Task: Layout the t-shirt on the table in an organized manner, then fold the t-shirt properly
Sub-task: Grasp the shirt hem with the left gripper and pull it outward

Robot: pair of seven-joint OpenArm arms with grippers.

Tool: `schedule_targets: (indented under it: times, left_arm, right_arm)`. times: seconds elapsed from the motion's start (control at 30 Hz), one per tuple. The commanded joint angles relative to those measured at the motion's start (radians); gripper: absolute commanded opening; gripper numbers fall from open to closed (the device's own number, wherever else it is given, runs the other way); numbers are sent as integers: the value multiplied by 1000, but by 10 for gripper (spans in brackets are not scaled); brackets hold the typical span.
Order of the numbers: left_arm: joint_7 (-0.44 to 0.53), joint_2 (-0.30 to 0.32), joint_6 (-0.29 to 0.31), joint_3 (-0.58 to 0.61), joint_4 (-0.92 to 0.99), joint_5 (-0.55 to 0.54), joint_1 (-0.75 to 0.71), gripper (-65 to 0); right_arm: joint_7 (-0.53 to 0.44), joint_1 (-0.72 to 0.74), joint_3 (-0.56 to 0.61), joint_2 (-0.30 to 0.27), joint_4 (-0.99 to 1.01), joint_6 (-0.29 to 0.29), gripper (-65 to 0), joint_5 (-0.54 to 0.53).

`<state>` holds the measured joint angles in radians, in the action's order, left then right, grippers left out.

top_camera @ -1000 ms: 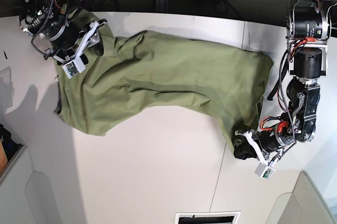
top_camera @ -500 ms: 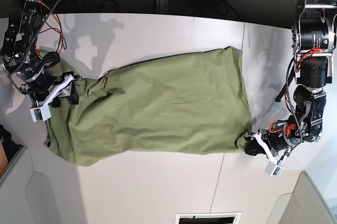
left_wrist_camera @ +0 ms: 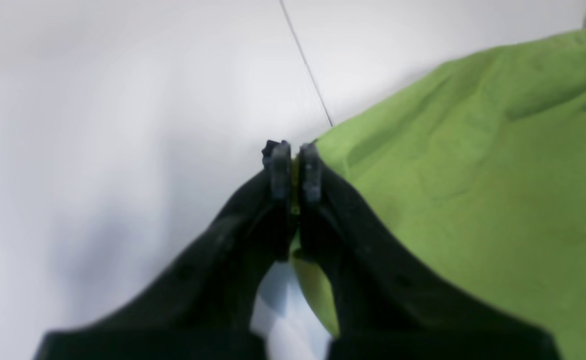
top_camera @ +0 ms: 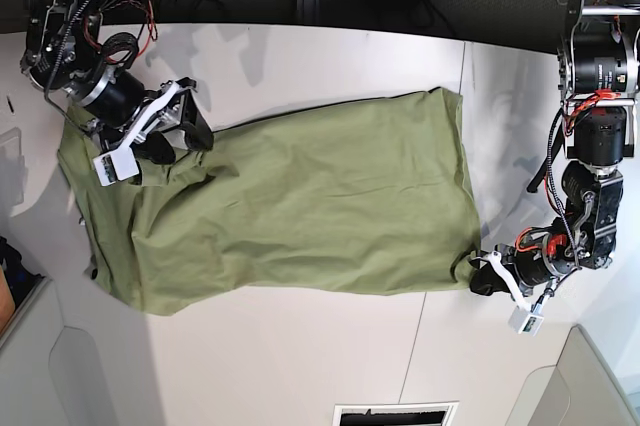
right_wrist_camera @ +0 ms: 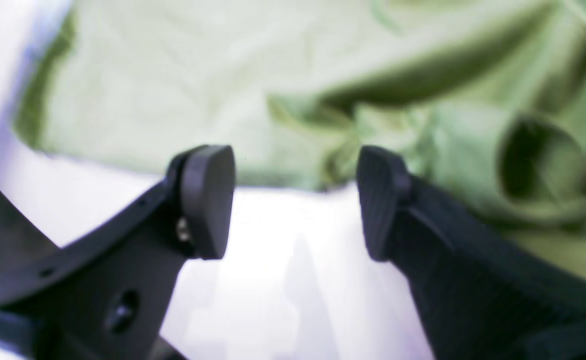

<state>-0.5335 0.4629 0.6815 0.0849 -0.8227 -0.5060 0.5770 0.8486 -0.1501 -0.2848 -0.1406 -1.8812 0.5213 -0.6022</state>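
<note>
The olive-green short-sleeved cloth t-shirt lies spread lengthwise across the large white panelled bench, mostly flat through the body but bunched and creased at the end near the right arm, where a rolled tube of cloth — possibly a sleeve — stands up in the right wrist view.

The left end effector is pinched tight on a corner of the shirt's edge; a sliver of green shows between its closed tips, right beside the thin seam in the bench top. The right end effector stands wide apart and holds nothing; its black pads hover over bare bench just beside the crumpled edge of cloth.

The shirt looks light, soft and limp — it will sag and fold on itself wherever it is not supported, and it should slide easily over the smooth surface. A pull from one corner alone would likely drag the whole garment rather than flatten it, so tension from both ends seems needed. A sensible hold for the free end effector would be a pinch on the hem or shoulder edge of the bunched end, taking a single fold of cloth rather than a thick wad.
</note>
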Motion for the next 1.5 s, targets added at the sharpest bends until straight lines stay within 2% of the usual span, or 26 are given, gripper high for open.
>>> schedule_targets:
  times: [0.0,0.1,0.17,0.2,0.23,0.27,0.33,0.43,0.5,0.6,0.7,0.8,0.97,1.33,1.37,1.4,1.47]
  left_arm:
    - [26,14,11,-5,-16,-18,35,-650]
    - [25,14,11,-5,-16,-30,35,-644]
    - [-6,16,11,-5,-16,-49,35,-478]
    - [-53,20,10,-5,-16,-86,35,-387]
    - [-121,26,10,-5,-16,-145,35,-323]
    - [-201,36,12,-5,-16,-214,35,-301]
    - [-346,70,17,-5,-21,-382,33,-301]
    - [-432,156,17,-5,-29,-591,6,-301]
    - [-462,216,17,-5,-29,-668,-27,-301]
    - [-557,278,17,-5,-48,-760,-130,-302]
    - [-568,323,17,-5,-152,-851,-287,-302]
    - [-559,328,17,-5,-305,-843,-439,-302]
    - [-488,301,17,-7,-518,-751,-608,-302]
    - [-480,171,17,-9,-550,-716,-697,-307]
    - [-480,160,17,-9,-550,-715,-697,-326]
    - [-480,150,17,-9,-550,-710,-697,-383]
    - [-480,138,17,-9,-550,-705,-697,-558]
  right_arm:
    - [-31,14,13,14,-17,12,-265,-2]
    - [-52,29,82,59,-13,10,-265,92]
    - [-73,45,138,71,5,-4,-265,171]
    - [-89,51,164,72,19,-20,-265,203]
    - [-101,60,186,72,35,-36,-265,230]
    - [-113,67,203,72,50,-48,-265,258]
    - [-116,88,223,72,85,-55,-265,290]
    - [-116,100,224,72,117,-54,-265,288]
    - [-115,100,224,72,117,-54,-265,288]
    - [-116,106,224,72,117,-54,-265,288]
    - [-120,116,224,72,117,-54,-265,288]
    - [-119,124,224,72,117,-54,-265,288]
    - [-117,126,224,71,117,-54,-266,294]
    - [-110,125,223,66,117,-54,-266,314]
    - [-110,125,223,66,117,-54,-266,314]
    - [-110,125,223,66,117,-54,-266,314]
    - [-108,125,223,66,117,-54,-266,314]
